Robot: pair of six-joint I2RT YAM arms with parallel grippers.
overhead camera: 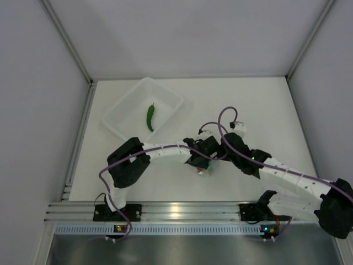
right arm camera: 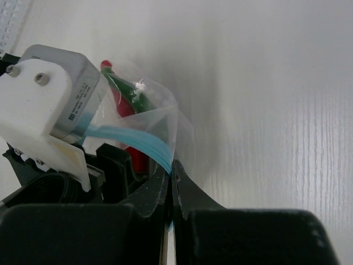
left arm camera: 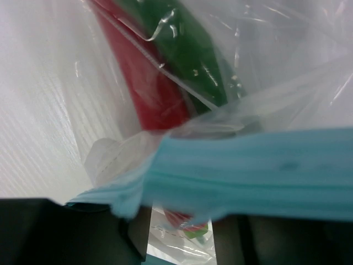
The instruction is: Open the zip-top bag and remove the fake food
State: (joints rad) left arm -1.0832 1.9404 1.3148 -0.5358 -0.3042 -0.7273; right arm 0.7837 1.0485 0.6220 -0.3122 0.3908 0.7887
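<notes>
**Top view:** The zip-top bag point(overhead camera: 203, 170) sits at frame centre, where both arms meet. One green chili pepper point(overhead camera: 150, 117) lies in the clear tub point(overhead camera: 124, 113), upper left. No writing is legible.

**Left wrist view:** The left gripper point(left arm camera: 181, 240) has its jaws apart at the bottom edge, with the teal zip strip point(left arm camera: 265, 171) draped across them. A red chili point(left arm camera: 146, 83) and a second green chili point(left arm camera: 187, 49) are inside the bag above. Closing here would probably catch the strip.

**Right wrist view:** The right gripper point(right arm camera: 171, 168), lower centre, is clamped on the strip. The pinch is thin, so a hard tug could pull it free. The label on the white motor block point(right arm camera: 49, 94) is too small to read.
</notes>
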